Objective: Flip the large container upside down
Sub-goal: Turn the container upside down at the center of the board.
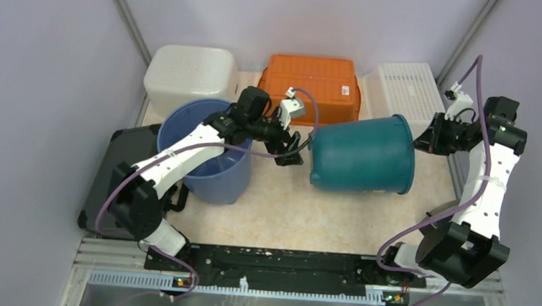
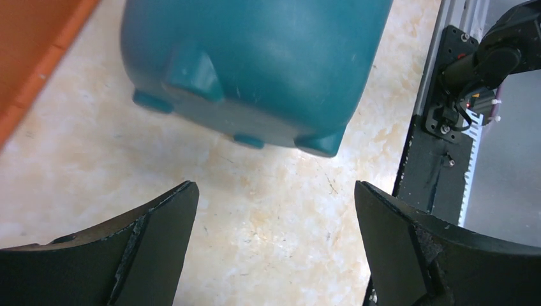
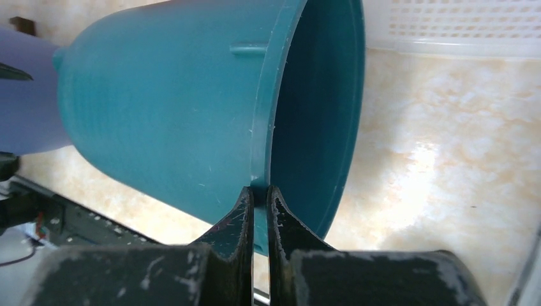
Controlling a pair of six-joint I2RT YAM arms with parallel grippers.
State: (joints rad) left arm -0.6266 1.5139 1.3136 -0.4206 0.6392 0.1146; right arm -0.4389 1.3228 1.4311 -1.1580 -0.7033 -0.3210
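Observation:
The large container is a teal bucket lying on its side in the middle of the table, with its mouth to the right and its footed base to the left. My right gripper is shut on its rim; in the right wrist view the two fingers pinch the rim wall of the teal bucket, one inside and one outside. My left gripper hovers just left of the base, open and holding nothing. The left wrist view shows its fingertips wide apart, with the base of the bucket beyond them, untouched.
An upright blue bucket stands under the left arm. Along the back wall are a white bin, an orange crate and a white slotted basket. A black box sits at the left edge, and a black rail runs along the front.

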